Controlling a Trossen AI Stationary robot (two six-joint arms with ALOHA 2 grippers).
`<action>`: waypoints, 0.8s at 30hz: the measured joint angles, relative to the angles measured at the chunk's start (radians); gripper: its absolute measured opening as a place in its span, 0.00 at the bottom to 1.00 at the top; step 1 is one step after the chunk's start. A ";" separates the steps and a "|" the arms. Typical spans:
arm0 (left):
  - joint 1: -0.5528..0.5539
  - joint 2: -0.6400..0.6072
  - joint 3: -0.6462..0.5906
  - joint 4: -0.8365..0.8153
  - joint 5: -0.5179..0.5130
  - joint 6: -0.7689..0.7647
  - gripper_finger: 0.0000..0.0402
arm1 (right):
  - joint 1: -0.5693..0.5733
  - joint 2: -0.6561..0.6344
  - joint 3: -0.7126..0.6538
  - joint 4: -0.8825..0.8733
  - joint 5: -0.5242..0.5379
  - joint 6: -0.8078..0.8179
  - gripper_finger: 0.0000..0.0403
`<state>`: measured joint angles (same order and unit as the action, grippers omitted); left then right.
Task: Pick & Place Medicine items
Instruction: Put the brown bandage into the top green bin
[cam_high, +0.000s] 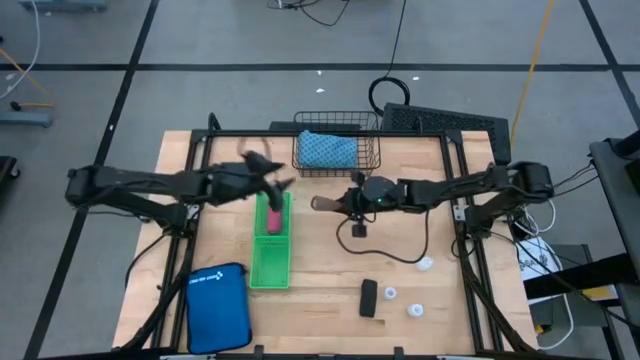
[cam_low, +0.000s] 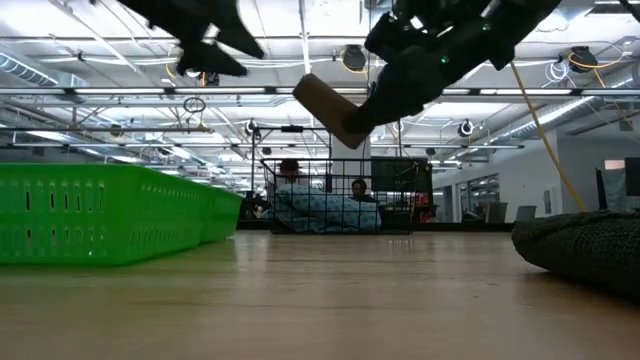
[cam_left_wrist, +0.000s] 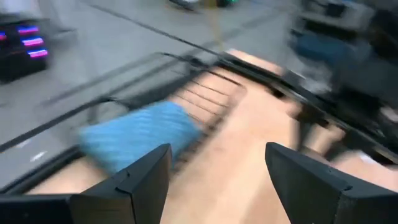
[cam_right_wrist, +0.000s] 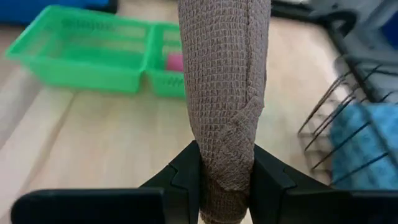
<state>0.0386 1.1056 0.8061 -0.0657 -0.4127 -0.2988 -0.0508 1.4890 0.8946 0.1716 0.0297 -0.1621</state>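
the right gripper (cam_right_wrist: 225, 180) was clamped on the brown piece (cam_right_wrist: 224, 87), a roll wrapped in woven brown bandage material, and held it off the table just to the right of the green tray (cam_high: 270, 262). in the low view the brown piece (cam_low: 328, 108) hung tilted, well above the tabletop, with one end projecting past the fingers toward the tray.

the left gripper (cam_high: 268, 180) hovered above the far end of the green tray with its fingers spread and nothing between them. the pink piece (cam_high: 272, 217) lay inside the tray's far compartment. the black piece (cam_high: 368, 297) and the white bottles (cam_high: 390, 293) lay on the table to the right of the tray's near end, well apart from it. a wire basket (cam_high: 372, 160) holding a blue cloth (cam_high: 326, 150) stood beyond the tray's far end, and a blue pouch (cam_high: 218, 308) lay to the left of its near end.

procedure for the step in hand, judged from this position:
- hold the brown piece still, right of the tray, for the left gripper to take.
- with the left gripper, turn the piece in line with the long axis of the tray so both ends clear the walls.
- lower it close to the tray floor before releasing, since a roll is likely to bounce or roll.
- for the handover, let in the left gripper, which shares the space above the tray.
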 joint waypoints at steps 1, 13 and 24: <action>0.000 0.031 0.001 0.023 0.056 0.051 0.67 | 0.000 0.006 0.001 0.012 0.012 0.000 0.20; -0.047 0.252 0.000 0.261 0.249 0.331 0.67 | 0.000 0.006 0.000 0.050 0.024 0.013 0.20; 0.001 0.286 0.000 0.321 0.290 0.313 0.67 | 0.010 0.006 0.000 0.091 0.025 -0.030 0.20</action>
<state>0.0397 1.3912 0.8059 0.2556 -0.1223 0.0147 -0.0405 1.4946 0.8948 0.2623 0.0542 -0.1925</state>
